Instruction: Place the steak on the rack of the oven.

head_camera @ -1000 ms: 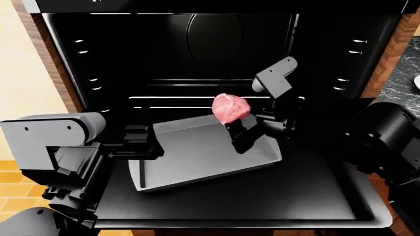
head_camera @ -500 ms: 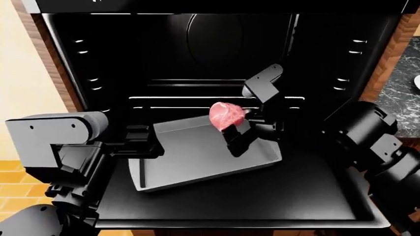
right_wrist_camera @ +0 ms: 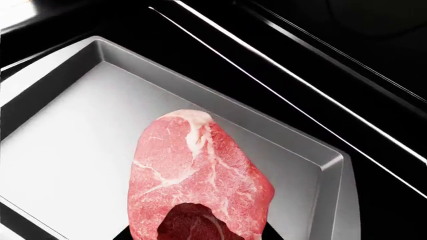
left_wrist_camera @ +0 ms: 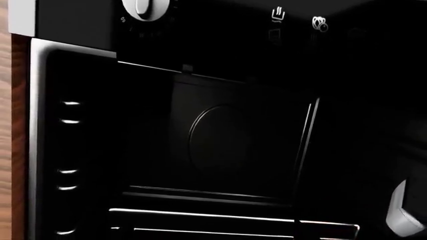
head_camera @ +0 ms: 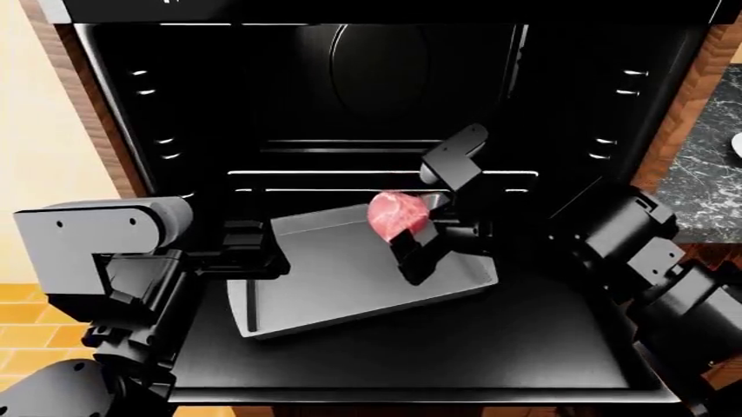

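Jaws of the right gripper (head_camera: 408,233) clamped on the steak (head_camera: 395,214); jaws of the left gripper (head_camera: 257,249) empty, apparently. Inside the open oven (head_camera: 347,78), above its dropped door: the rack (head_camera: 336,278), grey and skewed, with the steak suspended over the far-right corner of the rack, close to the rim. Risk if released here: landing on the rim and rolling off toward the oven cavity.
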Controlling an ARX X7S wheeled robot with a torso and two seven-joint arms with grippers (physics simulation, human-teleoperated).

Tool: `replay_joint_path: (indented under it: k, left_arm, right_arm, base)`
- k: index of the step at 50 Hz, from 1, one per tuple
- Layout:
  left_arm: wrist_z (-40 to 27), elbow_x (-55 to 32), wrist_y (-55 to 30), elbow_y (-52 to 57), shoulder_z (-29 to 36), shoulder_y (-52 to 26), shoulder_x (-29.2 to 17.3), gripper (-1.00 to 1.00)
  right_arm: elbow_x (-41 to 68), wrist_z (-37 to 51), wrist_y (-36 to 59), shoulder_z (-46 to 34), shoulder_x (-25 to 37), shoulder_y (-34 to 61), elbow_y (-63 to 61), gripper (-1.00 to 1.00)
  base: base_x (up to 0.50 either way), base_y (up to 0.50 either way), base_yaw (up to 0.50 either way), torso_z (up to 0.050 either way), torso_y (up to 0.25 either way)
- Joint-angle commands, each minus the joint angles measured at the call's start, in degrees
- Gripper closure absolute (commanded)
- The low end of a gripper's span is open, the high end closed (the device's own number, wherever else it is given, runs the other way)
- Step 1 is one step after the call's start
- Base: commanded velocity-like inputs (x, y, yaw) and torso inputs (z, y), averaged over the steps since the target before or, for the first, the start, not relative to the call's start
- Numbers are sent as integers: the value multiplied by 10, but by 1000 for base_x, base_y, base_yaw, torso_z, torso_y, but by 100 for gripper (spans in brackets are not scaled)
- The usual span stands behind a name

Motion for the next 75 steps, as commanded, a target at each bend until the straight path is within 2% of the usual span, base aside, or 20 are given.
replay_joint_path:
  k: [1, 25, 26, 44, 57, 75]
  left_arm:
    - [-1, 0, 2, -1, 2, 0, -1, -100]
    - [0, 0, 10, 3, 0, 7, -6, -100]
    - [0, 0, 10, 3, 0, 7, -6, -100]
    - [-17, -18, 3, 19, 0, -3, -11, -100]
    - [-48, -54, -9, 57, -6, -15, -28, -100]
    - [-117, -162, 18, 143, -57, -14, -97, -100]
  right_arm:
    - [-15, -6, 1, -3, -1, 5, 2, 100]
    - [-22, -9, 6, -13, -8, 11, 7, 100]
    - [-22, -8, 6, -12, -8, 11, 7, -100]
    - [-5, 23, 7, 16, 22, 24, -51, -100]
    - [113, 141, 38, 97, 130, -22, -265, -100]
    - [332, 344, 37, 203, 276, -56, -522, -100]
  base:
    - [0, 0, 0, 0, 0]
    - [0, 0, 0, 0, 0]
    - [0, 0, 0, 0, 0]
    - [0, 0, 0, 0, 0]
    - [0, 0, 0, 0, 0]
    - [0, 0, 0, 0, 0]
